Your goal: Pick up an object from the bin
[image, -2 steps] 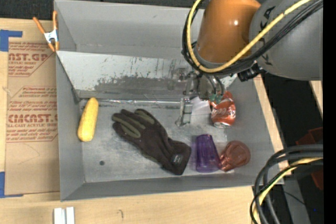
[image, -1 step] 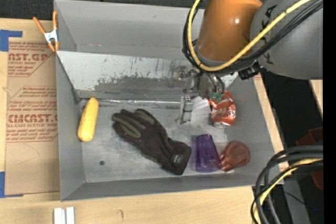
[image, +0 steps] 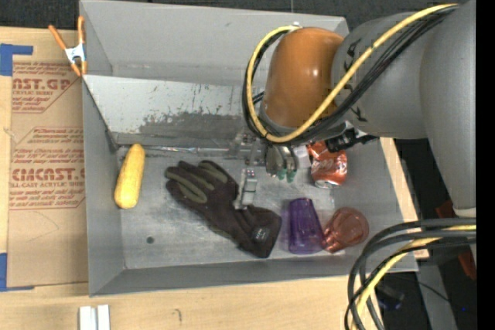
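Note:
My gripper (image: 249, 185) hangs below the orange wrist cover near the middle of the bin, its metal tip right over the cuff end of a black glove (image: 220, 201). The glove lies flat on the floor, pointing to the upper left. A crushed red can (image: 329, 164) lies just right of the gripper. A purple cup (image: 303, 226) lies on its side below and to the right, touching the glove's cuff.
A reddish-brown cup (image: 346, 229) lies beside the purple one near the bin's right front corner. A yellow corn cob (image: 130, 175) rests at the left wall. The arm and its cables cover the bin's right side.

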{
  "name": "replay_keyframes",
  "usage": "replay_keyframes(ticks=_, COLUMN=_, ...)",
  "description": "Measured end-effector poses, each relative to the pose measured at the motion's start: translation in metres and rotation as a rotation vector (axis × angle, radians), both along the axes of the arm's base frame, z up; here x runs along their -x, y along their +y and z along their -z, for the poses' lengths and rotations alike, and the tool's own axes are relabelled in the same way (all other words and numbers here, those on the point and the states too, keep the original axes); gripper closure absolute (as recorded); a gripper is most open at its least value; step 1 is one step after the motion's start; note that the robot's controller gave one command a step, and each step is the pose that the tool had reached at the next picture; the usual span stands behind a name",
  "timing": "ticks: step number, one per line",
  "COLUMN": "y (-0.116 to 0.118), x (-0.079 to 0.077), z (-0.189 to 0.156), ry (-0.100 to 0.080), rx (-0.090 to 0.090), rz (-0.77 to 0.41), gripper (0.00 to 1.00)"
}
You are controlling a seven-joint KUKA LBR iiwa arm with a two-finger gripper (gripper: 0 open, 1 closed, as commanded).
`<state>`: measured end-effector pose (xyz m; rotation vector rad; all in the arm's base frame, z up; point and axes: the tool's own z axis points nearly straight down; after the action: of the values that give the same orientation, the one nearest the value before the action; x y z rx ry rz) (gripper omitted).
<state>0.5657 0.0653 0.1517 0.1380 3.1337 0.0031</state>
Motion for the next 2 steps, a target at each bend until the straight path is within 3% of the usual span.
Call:
replay_keyframes(ticks=1, y=0.016, x=0.037, z=0.084, ry=0.003, rx=0.0, rz=0.025, gripper=0.0)
replay_keyframes(ticks=2, y=0.028, x=0.012, z=0.082, ry=0.005, rx=0.0, rz=0.155, gripper=0.0)
